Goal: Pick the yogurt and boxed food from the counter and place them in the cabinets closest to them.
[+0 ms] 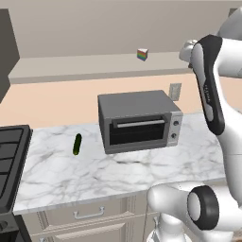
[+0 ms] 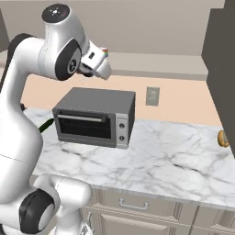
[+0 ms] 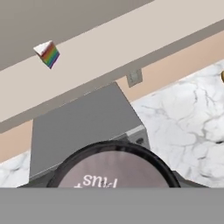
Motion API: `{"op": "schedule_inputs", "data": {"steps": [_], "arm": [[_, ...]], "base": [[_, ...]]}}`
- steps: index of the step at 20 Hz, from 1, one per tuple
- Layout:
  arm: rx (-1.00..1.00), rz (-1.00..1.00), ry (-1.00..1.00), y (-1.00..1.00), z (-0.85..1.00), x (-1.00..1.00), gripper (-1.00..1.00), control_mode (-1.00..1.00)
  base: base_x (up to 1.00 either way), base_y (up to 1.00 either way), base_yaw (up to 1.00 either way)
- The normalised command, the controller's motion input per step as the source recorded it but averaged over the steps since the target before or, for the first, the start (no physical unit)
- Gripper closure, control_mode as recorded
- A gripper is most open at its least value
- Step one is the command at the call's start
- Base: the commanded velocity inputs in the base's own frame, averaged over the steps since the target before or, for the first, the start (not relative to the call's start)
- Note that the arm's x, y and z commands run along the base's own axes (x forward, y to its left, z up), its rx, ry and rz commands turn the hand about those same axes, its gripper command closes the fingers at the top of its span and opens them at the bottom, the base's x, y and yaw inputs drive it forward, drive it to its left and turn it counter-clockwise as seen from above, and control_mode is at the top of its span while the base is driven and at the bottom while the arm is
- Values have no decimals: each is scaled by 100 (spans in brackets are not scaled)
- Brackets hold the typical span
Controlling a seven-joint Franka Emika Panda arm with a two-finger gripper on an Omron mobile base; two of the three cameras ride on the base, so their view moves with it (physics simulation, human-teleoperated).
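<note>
The yogurt (image 3: 114, 168), a round dark cup with a paler printed lid, sits right in front of the hand camera and hides the finger tips. My gripper (image 2: 101, 68) is shut on it, raised above the toaster oven (image 2: 94, 114) and level with the open cabinets' beige shelf floor (image 1: 94, 64). In the left base view the hand (image 1: 189, 49) shows at the upper right, close to that shelf's front edge. The white marble counter (image 1: 118, 170) lies below. The boxed food is out of view.
A rainbow-striped cake slice (image 1: 142, 54) stands on the shelf. A dark green cucumber (image 1: 77, 144) lies left of the toaster oven, and a stove (image 1: 12, 160) borders the counter's left end. A brownish item (image 2: 223, 138) lies at the far right beside a dark cabinet door (image 2: 222, 69).
</note>
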Motion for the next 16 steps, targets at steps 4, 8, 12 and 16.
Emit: {"op": "schedule_inputs", "data": {"steps": [4, 8, 12, 16], "arm": [[0, 0, 0, -20, 5, 38, 100, -100], [0, 0, 0, -17, 1, 46, 100, -100], [0, 3, 0, -10, 0, 21, 100, -100], [0, 4, 3, -6, 0, 14, 100, -100]], "base": [[0, 0, 0], [0, 0, 0], [0, 0, 0], [0, 0, 0]]}}
